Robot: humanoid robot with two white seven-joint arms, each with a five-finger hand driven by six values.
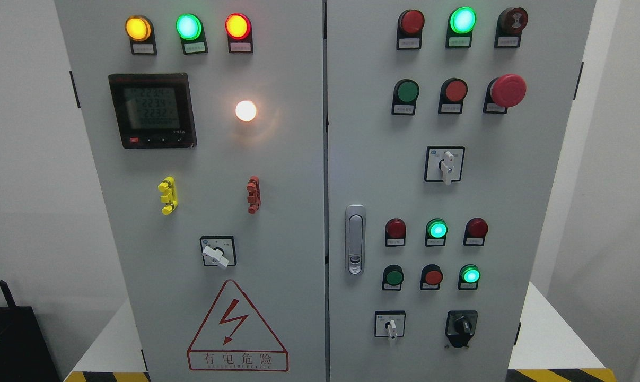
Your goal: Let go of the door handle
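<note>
Head view. Grey electrical cabinet [298, 223] fills the frame, two doors, seam running down just right of centre. Neither robot hand is in the picture, no arm either, so whether the fingers are apart or together cannot be told.

Door handle [355, 239]: chrome swing type, upright, lying flush in its recess at the left edge of the right door, lower middle of frame, keyhole at its bottom end. Nothing touches it. Judged from this, the release looks already done, and both doors appear shut.

Left door: yellow, green and red pilot lamps along the top, digital meter [152, 110] at upper left with lit figures, a bright white lamp [245, 110] right of it, rotary selector [217, 252] lower down, electric-hazard triangle [237, 327] at the bottom.

Right door: rows of lamps and push buttons, red mushroom emergency stop [507, 90] at upper right, white-lever selector [445, 164] below it, black rotary knob [461, 326] at lower right.

Risks from here, as judgement: panel is live, lamps lit. An arm passing unseen below the frame could brush the buttons just right of the handle, or the small selector switch [389, 324] beneath it, and switch something. A finger catching the handle's lower end could pop it out again.
</note>
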